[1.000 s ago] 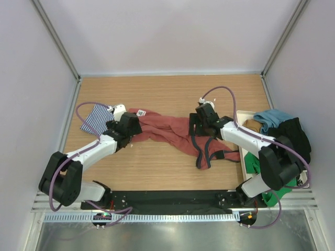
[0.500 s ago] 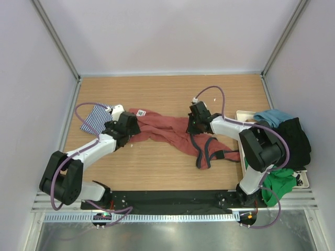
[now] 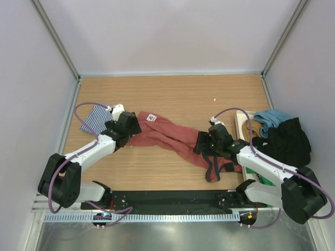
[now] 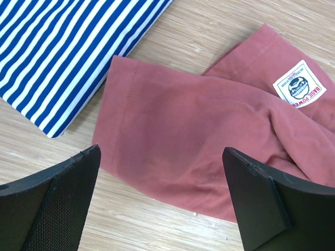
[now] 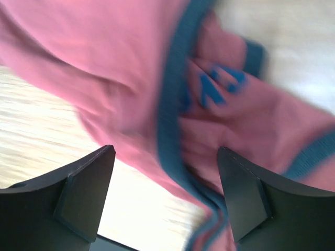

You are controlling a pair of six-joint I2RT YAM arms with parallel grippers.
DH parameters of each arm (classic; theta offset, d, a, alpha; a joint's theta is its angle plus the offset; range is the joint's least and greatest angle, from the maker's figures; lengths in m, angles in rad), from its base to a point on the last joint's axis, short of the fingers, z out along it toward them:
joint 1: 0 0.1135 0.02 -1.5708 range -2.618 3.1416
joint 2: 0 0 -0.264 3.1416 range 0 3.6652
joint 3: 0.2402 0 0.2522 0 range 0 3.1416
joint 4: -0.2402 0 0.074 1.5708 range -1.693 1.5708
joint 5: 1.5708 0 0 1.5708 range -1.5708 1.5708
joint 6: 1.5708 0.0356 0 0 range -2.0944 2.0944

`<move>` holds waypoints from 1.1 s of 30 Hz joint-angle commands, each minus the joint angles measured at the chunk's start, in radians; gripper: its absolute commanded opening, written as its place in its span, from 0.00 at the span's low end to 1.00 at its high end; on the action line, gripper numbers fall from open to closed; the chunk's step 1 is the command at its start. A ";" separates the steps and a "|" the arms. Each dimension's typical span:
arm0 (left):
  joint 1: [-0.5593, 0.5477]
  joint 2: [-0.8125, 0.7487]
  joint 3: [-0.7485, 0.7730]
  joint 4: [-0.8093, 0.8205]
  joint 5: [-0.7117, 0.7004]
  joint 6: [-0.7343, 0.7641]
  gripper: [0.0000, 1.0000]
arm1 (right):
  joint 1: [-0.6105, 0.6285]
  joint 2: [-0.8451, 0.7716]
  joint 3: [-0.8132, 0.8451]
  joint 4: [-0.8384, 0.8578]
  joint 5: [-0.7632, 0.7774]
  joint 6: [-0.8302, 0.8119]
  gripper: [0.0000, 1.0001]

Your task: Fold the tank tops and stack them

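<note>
Cloth of the rust-red tank top [image 3: 167, 135] sprawls rumpled on the table [image 3: 172, 94] beside the striped tank top [image 4: 57, 47]; limp and light, likely best pinched at hem corners; left gripper [image 4: 162, 162] and right gripper [image 5: 165, 157] hover wide open, empty.

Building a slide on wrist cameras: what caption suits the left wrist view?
Open left fingers frame the rust-red tank top, white label showing, beside the striped tank top on the table.

A small white label [image 4: 299, 84] sat on the rust-red tank top [image 4: 199, 141]. Red capitals along the label's edge read "BASIC POWE", with the last letters unclear. The finer print around the label's round emblem was too small to read. From overhead the label [image 3: 151, 117] showed only as a white patch.
</note>
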 commanded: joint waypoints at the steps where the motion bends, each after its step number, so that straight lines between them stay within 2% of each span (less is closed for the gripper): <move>1: -0.009 -0.015 0.020 0.008 0.007 0.004 0.99 | 0.003 -0.075 -0.021 -0.047 0.107 0.038 0.85; 3: -0.009 -0.012 0.020 0.018 0.016 0.010 0.99 | -0.006 -0.072 0.010 -0.057 0.136 0.017 0.82; 7: -0.009 0.009 0.053 0.024 0.095 0.031 0.99 | -0.046 0.046 0.154 -0.075 0.179 -0.015 0.68; 10: -0.008 0.060 0.140 -0.044 0.117 0.020 0.99 | -0.087 0.132 0.226 -0.045 0.158 -0.017 0.64; 14: 0.014 0.109 0.246 -0.110 0.144 0.001 1.00 | -0.126 0.252 0.280 0.022 0.072 0.015 0.63; 20: 0.054 0.210 0.365 -0.137 0.178 -0.012 1.00 | -0.152 0.393 0.314 0.110 0.031 0.067 0.63; 28: 0.124 0.405 0.531 -0.174 0.257 0.014 0.93 | -0.153 0.530 0.369 0.147 -0.018 0.081 0.57; 29: 0.126 0.442 0.540 -0.173 0.260 0.016 0.92 | -0.155 0.539 0.372 0.152 -0.019 0.083 0.54; 33: 0.127 0.509 0.591 -0.174 0.287 0.025 0.88 | -0.155 0.533 0.377 0.163 0.000 0.077 0.17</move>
